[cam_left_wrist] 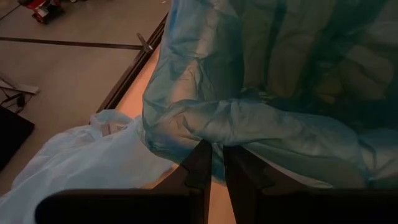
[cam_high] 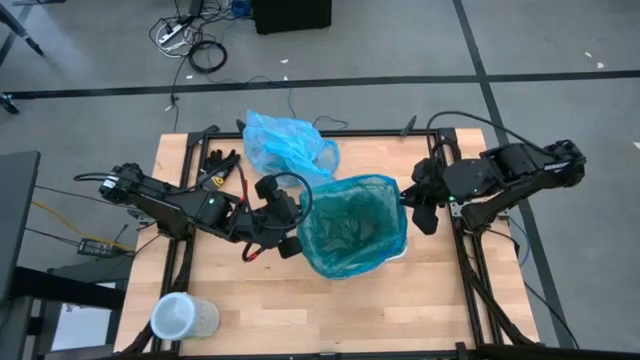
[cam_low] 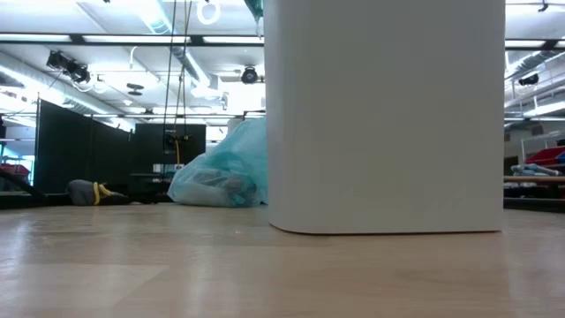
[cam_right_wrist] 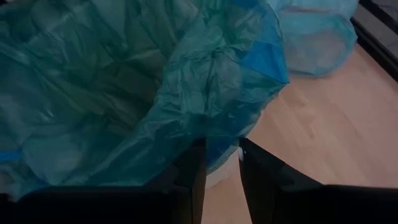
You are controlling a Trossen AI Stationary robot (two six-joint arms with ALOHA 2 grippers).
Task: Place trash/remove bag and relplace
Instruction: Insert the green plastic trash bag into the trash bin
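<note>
A white bin (cam_low: 384,115) stands in the middle of the worktop (cam_high: 400,310). It already carries a darker teal liner (cam_high: 352,225), folded over its rim. The light blue bag (cam_high: 285,142) lies apart on the worktop, behind the bin, and looks full. So the removal seems done, and only the fitting of the new liner is left. The left tool (cam_left_wrist: 216,165) has narrow fingers pinching the liner's edge on its side. The right tool (cam_right_wrist: 221,168) is also narrow, at the opposite edge; I cannot tell if it holds the plastic.
</note>
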